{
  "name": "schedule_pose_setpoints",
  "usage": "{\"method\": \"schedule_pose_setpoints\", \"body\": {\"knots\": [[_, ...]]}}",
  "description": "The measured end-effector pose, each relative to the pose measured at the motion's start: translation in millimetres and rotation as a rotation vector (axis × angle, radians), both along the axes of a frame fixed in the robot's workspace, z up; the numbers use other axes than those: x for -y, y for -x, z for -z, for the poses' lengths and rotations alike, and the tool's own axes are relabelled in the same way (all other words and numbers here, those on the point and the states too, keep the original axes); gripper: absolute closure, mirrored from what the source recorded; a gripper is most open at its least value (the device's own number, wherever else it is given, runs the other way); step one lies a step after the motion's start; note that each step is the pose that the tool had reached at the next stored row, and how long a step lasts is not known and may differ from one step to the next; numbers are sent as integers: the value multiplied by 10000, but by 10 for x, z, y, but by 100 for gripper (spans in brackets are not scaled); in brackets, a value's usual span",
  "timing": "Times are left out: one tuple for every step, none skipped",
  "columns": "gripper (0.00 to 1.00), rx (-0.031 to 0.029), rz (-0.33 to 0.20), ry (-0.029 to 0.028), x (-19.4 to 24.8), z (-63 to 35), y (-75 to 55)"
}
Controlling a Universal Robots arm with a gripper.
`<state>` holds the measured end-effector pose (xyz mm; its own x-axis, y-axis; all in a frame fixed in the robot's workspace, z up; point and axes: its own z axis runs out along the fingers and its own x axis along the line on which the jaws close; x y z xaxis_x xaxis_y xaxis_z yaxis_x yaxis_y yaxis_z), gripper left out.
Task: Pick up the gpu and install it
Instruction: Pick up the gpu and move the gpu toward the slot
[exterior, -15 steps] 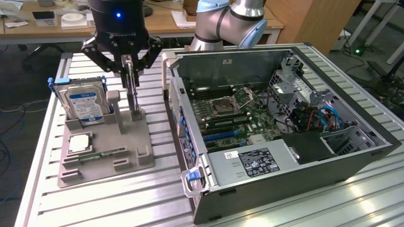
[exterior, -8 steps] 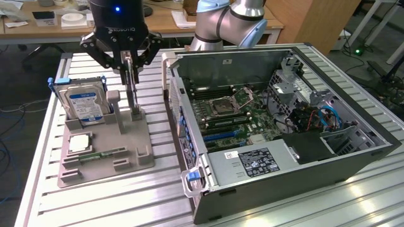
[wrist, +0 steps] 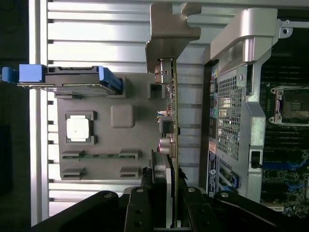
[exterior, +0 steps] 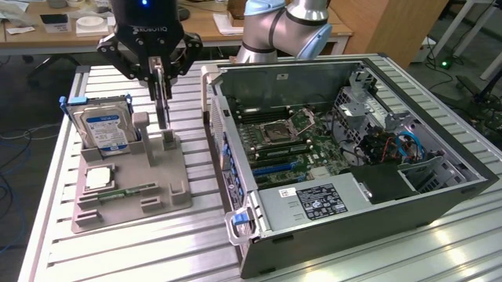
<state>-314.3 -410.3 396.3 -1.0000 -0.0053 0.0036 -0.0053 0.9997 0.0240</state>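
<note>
Exterior view: pincer (exterior: 160,71) pinching gpu (exterior: 163,108) upright at grey holder (exterior: 157,195) on tabletop (exterior: 117,254). Pick-up in hand; install needs slot alignment in open case (exterior: 439,207).

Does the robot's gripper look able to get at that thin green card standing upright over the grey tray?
Probably yes: the gripper sits closed on the thin green circuit card from above, and the blue-labelled silver hard drive stands apart, leaving the way free.
</note>
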Motion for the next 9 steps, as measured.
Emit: {"method": "schedule_pose_setpoints", "body": {"knots": [[72,0,1,1,0,-10,0],[72,0,0,0,0,-19,0],[72,0,0,0,0,-29,0],[72,1,0,0,0,-39,0],[72,0,0,0,0,-49,0],[72,0,1,0,0,-60,0],[72,0,0,0,0,-70,0],[72,1,0,-1,0,-78,0],[72,0,1,0,0,-87,0]]}}
